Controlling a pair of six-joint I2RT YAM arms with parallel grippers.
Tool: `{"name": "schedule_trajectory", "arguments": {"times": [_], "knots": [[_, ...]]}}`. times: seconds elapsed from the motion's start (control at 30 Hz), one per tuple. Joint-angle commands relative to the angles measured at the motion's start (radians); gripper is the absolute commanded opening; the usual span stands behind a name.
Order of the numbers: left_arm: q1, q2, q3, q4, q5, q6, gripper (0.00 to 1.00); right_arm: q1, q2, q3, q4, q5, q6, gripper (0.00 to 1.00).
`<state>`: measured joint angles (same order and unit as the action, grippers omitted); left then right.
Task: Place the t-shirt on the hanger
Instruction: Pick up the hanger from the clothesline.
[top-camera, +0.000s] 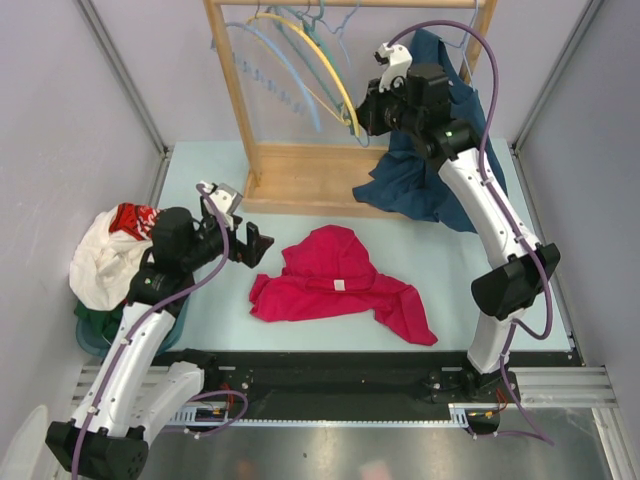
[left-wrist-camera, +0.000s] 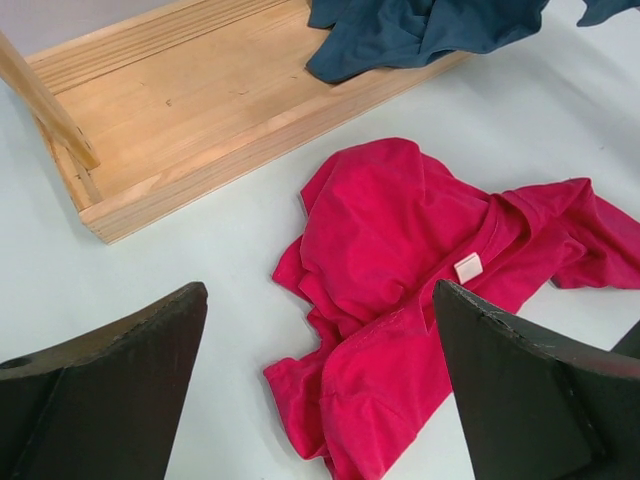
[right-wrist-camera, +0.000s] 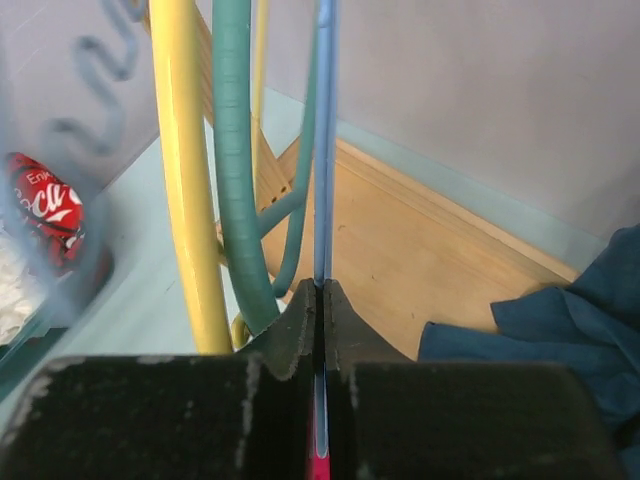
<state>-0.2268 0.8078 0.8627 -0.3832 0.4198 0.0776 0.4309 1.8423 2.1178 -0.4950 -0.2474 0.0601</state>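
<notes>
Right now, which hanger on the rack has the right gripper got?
The thin pale lavender-blue hanger: the right gripper is shut on its wire. The thicker yellow hanger and teal hanger hang free beside it.

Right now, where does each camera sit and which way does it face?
Top: above and behind, looking down on the pale table; left arm and right arm show.
Left wrist: on the left arm, facing the crimson cotton t-shirt; open jaws frame it.
Right wrist: on the right arm, facing the thin pale-blue wire hanger; jaws shut on it.
Top and left wrist share the t-shirt.
</notes>
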Motion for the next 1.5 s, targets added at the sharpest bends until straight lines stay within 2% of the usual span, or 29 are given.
{"name": "schedule_trajectory", "arguments": {"times": [0.0, 0.2, 0.37, 0.63, 0.87, 0.97, 1.07, 1.2, 1.3, 1.47], "knots": [[0.009, 0.004, 0.007, 0.029, -0.012, -0.013, 1.00, -0.003, -0.072, 0.022, 0.076, 0.065, 0.027, 0.00], [0.009, 0.022, 0.018, 0.030, -0.006, -0.013, 1.00, -0.014, -0.208, -0.153, 0.197, 0.097, -0.003, 0.00], [0.009, 0.037, 0.025, 0.027, 0.005, -0.012, 1.00, -0.027, -0.285, -0.246, 0.188, 0.091, -0.040, 0.00], [0.009, 0.077, 0.038, 0.032, 0.034, 0.017, 1.00, -0.043, -0.425, -0.375, 0.046, 0.161, -0.106, 0.00], [0.009, 0.079, -0.002, 0.081, 0.154, 0.044, 1.00, -0.076, -0.613, -0.577, -0.120, 0.182, -0.144, 0.00], [0.009, 0.062, -0.027, 0.113, 0.189, 0.086, 1.00, -0.089, -0.708, -0.654, -0.230, 0.126, -0.203, 0.00], [0.009, 0.068, -0.011, 0.084, 0.295, 0.140, 1.00, -0.104, -0.808, -0.745, -0.333, 0.039, -0.261, 0.00], [0.007, 0.076, -0.020, 0.110, 0.489, 0.151, 1.00, -0.103, -0.914, -0.855, -0.477, -0.154, -0.414, 0.00], [0.007, 0.062, -0.039, 0.155, 0.516, 0.157, 1.00, -0.103, -0.959, -0.910, -0.568, -0.203, -0.485, 0.00], [-0.029, 0.033, -0.065, 0.182, 0.548, 0.283, 1.00, -0.101, -0.977, -0.946, -0.648, -0.376, -0.667, 0.00]]}}
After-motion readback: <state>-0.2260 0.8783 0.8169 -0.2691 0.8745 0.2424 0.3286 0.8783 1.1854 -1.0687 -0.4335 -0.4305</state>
